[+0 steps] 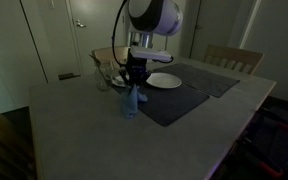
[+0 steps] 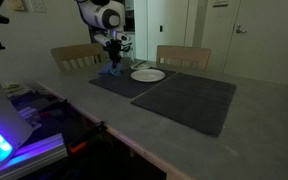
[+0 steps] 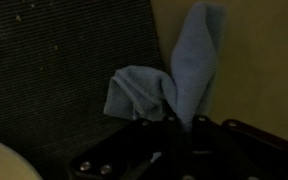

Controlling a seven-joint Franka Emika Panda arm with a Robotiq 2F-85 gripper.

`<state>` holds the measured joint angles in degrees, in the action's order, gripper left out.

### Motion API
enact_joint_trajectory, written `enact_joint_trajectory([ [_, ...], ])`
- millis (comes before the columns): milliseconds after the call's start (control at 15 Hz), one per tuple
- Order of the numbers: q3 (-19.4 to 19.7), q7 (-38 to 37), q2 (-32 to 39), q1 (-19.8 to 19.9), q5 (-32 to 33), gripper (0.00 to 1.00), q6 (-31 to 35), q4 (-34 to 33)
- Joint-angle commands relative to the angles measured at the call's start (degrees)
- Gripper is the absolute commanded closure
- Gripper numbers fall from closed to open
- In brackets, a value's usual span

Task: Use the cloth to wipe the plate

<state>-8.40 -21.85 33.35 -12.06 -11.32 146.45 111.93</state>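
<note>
**Item record: cloth in tool, beside plate**

- Plate (image 1: 164,80): white, round and bare. It lies flat on a dark mat (image 1: 189,100). In the wrist view only a pale arc of its rim (image 3: 2,165) shows at the lower corner.
- Cloth (image 1: 131,100): blue and crumpled, hanging beside the plate at the mat's edge. Both exterior views show it clear of the plate (image 2: 147,74). Its lower end rests on the worktop (image 1: 74,130). In the wrist view the cloth (image 3: 174,85) stands in two folds over the line between mat (image 3: 54,70) and bare worktop (image 3: 264,60).
- Tool (image 1: 133,80): points downward just beside the plate, closed narrowly on the top of the cloth. The wrist view shows fabric coming out from between the dark fingers of the tool (image 3: 172,124).
- Second mat (image 2: 189,100): dark and bare, on the far side of the plate from the cloth (image 2: 112,68).
- Glassware (image 1: 104,75): clear pieces beyond the cloth from the plate, too blurred to identify.
- Chairs (image 2: 182,55): wooden, drawn up to the worktop edge behind the plate.
</note>
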Motion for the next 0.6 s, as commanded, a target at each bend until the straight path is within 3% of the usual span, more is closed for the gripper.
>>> enact_joint_trajectory([
  [0, 1.47, 0.02, -1.7, -0.84, 0.32, 0.98, -1.49, 1.95],
  [67, 1.1, 0.72, -1.21, -0.43, -0.08, 0.98, -1.42, 1.65],
  [133, 1.32, 0.84, -0.83, -0.62, 0.35, 0.91, -1.67, 1.31],
  [200, 1.35, 1.13, -0.66, -0.66, 0.62, 0.66, -1.8, 1.1],
  [267, 1.87, 0.81, -0.72, -1.11, 1.53, 0.65, -2.27, 0.84],
  [533, 2.89, 0.37, -2.63, -1.33, 3.43, 0.38, -3.78, 0.87],
])
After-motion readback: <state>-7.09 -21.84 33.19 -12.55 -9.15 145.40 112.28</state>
